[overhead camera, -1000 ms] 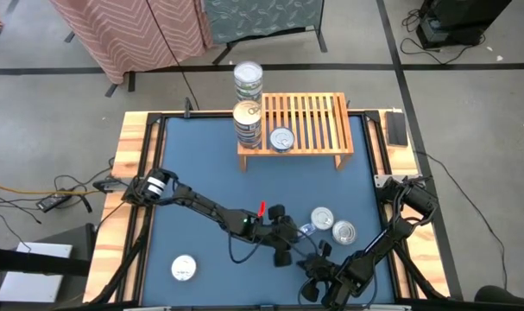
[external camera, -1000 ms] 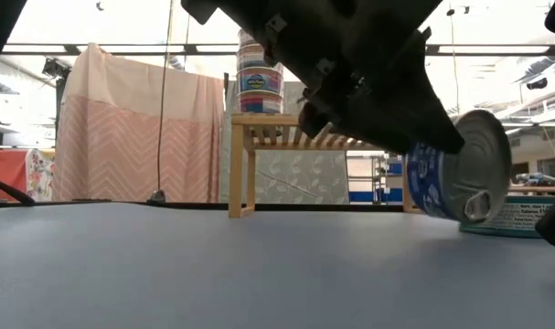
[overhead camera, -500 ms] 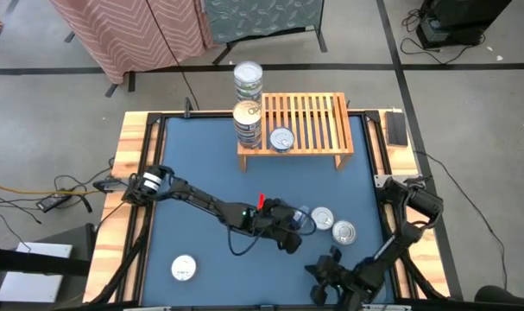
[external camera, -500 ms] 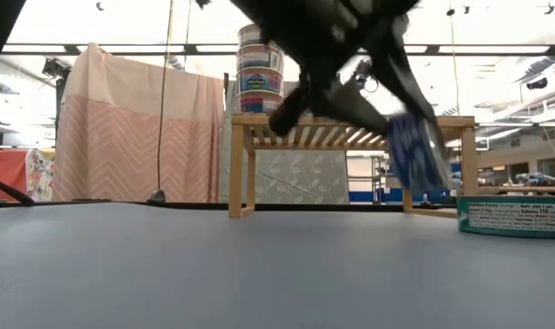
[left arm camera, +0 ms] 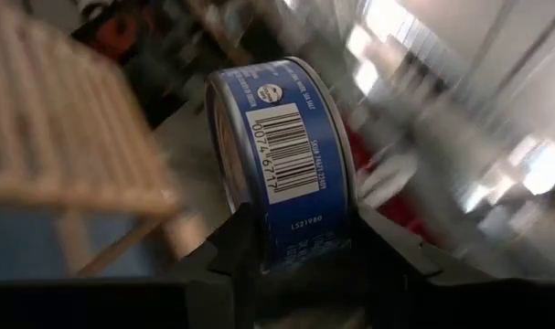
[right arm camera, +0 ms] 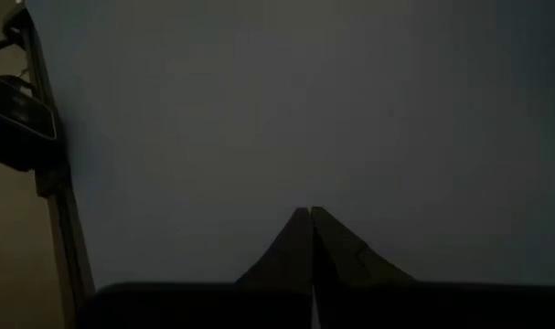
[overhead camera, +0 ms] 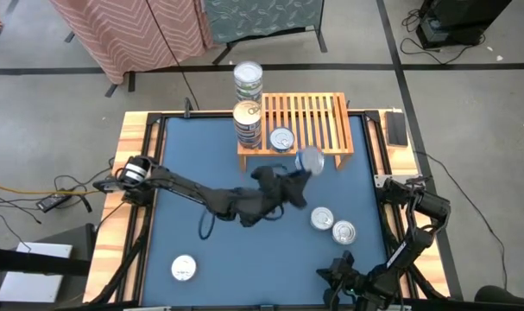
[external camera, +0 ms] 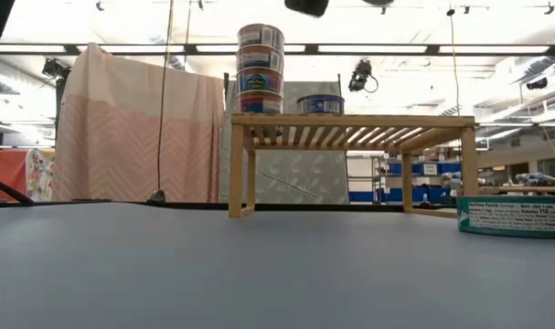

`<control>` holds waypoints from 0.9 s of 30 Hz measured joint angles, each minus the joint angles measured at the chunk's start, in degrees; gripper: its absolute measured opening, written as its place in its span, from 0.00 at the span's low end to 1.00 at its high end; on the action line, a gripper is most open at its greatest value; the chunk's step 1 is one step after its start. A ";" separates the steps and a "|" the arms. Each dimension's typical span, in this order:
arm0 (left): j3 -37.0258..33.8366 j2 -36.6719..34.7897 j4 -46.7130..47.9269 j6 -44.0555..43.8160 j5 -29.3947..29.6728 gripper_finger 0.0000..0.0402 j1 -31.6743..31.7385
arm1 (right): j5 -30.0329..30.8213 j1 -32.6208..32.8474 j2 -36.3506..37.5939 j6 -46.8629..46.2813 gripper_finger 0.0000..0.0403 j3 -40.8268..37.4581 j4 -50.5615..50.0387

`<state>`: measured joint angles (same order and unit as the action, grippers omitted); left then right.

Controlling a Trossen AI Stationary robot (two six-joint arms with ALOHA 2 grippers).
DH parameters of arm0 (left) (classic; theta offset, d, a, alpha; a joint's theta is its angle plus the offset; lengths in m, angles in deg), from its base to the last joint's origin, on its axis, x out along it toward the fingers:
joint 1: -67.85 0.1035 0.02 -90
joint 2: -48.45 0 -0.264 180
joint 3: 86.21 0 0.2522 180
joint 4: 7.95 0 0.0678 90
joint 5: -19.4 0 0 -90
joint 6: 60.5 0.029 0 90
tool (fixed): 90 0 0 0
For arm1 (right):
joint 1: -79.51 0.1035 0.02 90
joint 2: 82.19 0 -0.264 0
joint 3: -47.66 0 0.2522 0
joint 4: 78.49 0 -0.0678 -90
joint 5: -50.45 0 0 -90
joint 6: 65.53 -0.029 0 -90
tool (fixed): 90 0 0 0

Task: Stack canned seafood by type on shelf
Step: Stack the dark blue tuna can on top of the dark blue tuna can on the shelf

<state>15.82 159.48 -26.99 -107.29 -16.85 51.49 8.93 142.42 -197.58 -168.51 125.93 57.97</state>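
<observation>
1. Your left gripper (overhead camera: 303, 166) had its fingers clamped partway closed on a blue-labelled tin (left arm camera: 282, 160), pinching it by its sides so it stood on edge, barcode facing the wrist camera.
2. From above, you had that tin up in the air just at the front edge of the wooden shelf (overhead camera: 318, 117), near its middle, with the arm stretched in from the left side of the blue table (overhead camera: 192, 155).
3. On the shelf you already had a stack of tins (overhead camera: 247, 123) at the left end, and a single blue tin (overhead camera: 281, 138) just beside it. Another stack (overhead camera: 248, 79) showed right behind the shelf; hard to say what it stood on.
4. Loose tins on the table: two touching ones (overhead camera: 331, 224) toward the right, and one silver-topped tin (overhead camera: 184, 269) near the front left corner.
5. Your right gripper (right arm camera: 311, 239) was pinched fully closed on nothing, parked low over the front right of the table.
</observation>
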 joint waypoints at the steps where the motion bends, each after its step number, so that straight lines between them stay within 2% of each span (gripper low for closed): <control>1: 0.00 0.24 -4.70 0.45 1.04 0.36 0.46 | 0.00 -0.01 0.00 0.00 0.00 0.00 0.00; 6: -3.25 0.55 -21.15 0.12 9.21 0.36 2.98 | 0.03 -0.01 0.00 0.00 0.00 0.00 -0.29; 10: -9.08 0.78 -28.29 -13.17 12.28 0.36 4.35 | 0.03 -0.01 0.00 0.09 0.00 0.00 -0.42; 15: -12.21 1.36 -28.86 -17.25 15.14 0.37 4.75 | 0.05 -0.01 0.00 0.09 0.00 0.00 -0.72; 27: -11.03 6.19 -30.67 -25.64 16.69 0.37 7.62 | 0.08 -0.58 -0.02 0.32 0.00 0.01 -0.77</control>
<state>4.79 165.68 -57.67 -132.93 -0.16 59.11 9.02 141.83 -197.60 -168.19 125.94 57.19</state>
